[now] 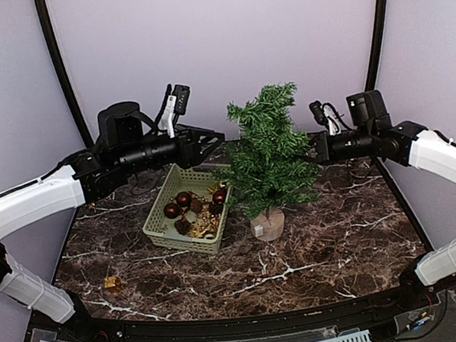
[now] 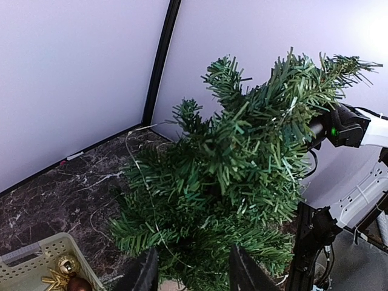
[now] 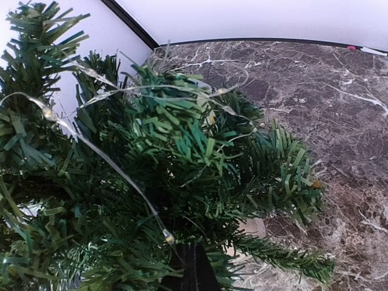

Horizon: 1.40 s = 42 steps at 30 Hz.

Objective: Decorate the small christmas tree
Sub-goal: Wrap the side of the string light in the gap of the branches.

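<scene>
The small christmas tree (image 1: pixel 271 155) stands mid-table on its round wooden base (image 1: pixel 267 225). My left gripper (image 1: pixel 213 138) hovers at the tree's upper left. In the left wrist view its two fingers stand apart, so the gripper (image 2: pixel 194 274) is open, with the tree (image 2: pixel 242 163) just beyond the tips and nothing gripped. My right gripper (image 1: pixel 313 151) reaches into the tree's right side. In the right wrist view this gripper (image 3: pixel 194 267) is shut on a thin light string (image 3: pixel 91 145), which runs up from the tips and drapes over the branches (image 3: pixel 182 163).
A pale green basket (image 1: pixel 157 226) left of the tree holds dark red balls (image 1: pixel 184 199) and gold ornaments (image 1: pixel 205 222). A small gold piece (image 1: pixel 112 283) lies on the marble near the front left. Walls enclose the back and sides.
</scene>
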Each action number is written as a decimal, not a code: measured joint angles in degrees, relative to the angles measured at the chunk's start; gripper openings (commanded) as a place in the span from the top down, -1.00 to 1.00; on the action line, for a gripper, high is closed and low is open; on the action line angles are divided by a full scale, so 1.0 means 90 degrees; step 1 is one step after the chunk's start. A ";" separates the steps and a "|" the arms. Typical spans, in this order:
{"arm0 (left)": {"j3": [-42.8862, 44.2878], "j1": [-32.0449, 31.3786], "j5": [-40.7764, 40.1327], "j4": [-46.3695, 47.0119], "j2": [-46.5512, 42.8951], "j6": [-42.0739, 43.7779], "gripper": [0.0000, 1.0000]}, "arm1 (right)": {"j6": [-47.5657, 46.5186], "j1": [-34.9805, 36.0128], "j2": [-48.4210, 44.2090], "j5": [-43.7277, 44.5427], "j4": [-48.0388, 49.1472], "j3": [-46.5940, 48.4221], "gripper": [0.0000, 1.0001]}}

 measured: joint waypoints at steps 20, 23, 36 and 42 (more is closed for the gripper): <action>0.0221 0.0049 0.0758 0.0228 0.1297 -0.0058 0.31 | 0.0682 0.0005 0.0423 -0.0884 0.1673 -0.0661 1.00; 0.0316 0.0049 0.0879 0.0243 0.1355 -0.0012 0.37 | 0.0736 0.0036 0.0527 -0.0947 0.1829 -0.0682 1.00; 0.0471 0.0049 0.1105 0.0282 0.1608 0.0056 0.46 | 0.0777 0.0172 0.0782 -0.0848 0.1970 -0.0733 0.68; 0.0471 0.0049 0.0767 0.0236 0.1557 0.0165 0.45 | 0.0566 0.0185 0.0270 -0.0466 0.1379 -0.0731 0.40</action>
